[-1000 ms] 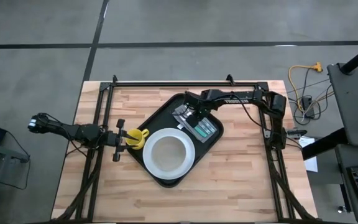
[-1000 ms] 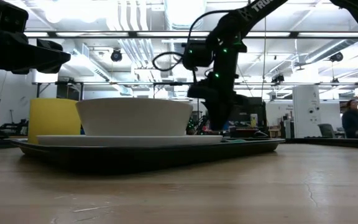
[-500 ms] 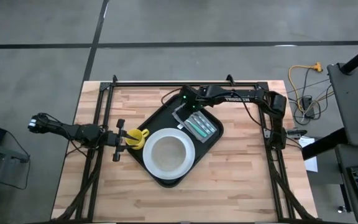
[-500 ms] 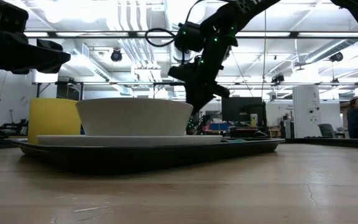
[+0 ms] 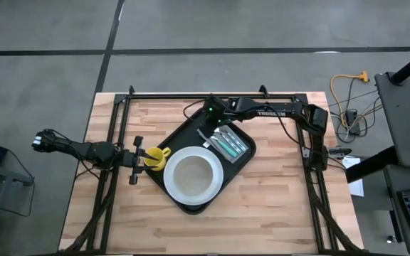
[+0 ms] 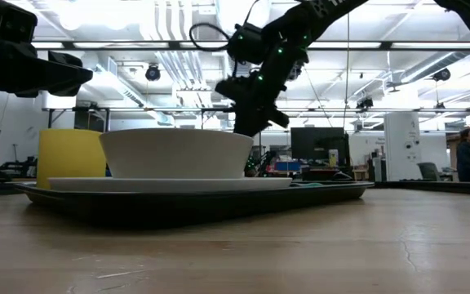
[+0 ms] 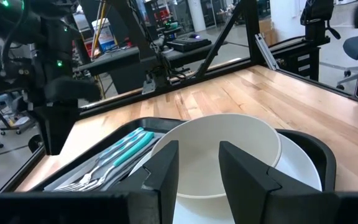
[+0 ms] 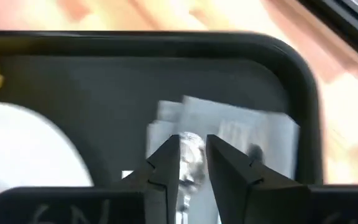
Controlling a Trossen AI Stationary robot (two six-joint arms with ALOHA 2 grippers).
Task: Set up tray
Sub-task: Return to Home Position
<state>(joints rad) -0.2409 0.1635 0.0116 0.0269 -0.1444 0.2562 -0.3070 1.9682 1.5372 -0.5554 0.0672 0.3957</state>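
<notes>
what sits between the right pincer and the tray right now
Nothing visible does. The right pincer hangs in the air above the tray, over the gray napkin and cutlery lying in it, with only open space beneath.

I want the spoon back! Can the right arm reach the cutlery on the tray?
Probably yes. The right gripper hangs over the far corner of the tray, and the cutlery lies uncovered on the napkin close below it, with nothing between.

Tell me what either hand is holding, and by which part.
Nothing. The right hand hangs empty above the tray; the left hand sits empty beside it.
</notes>
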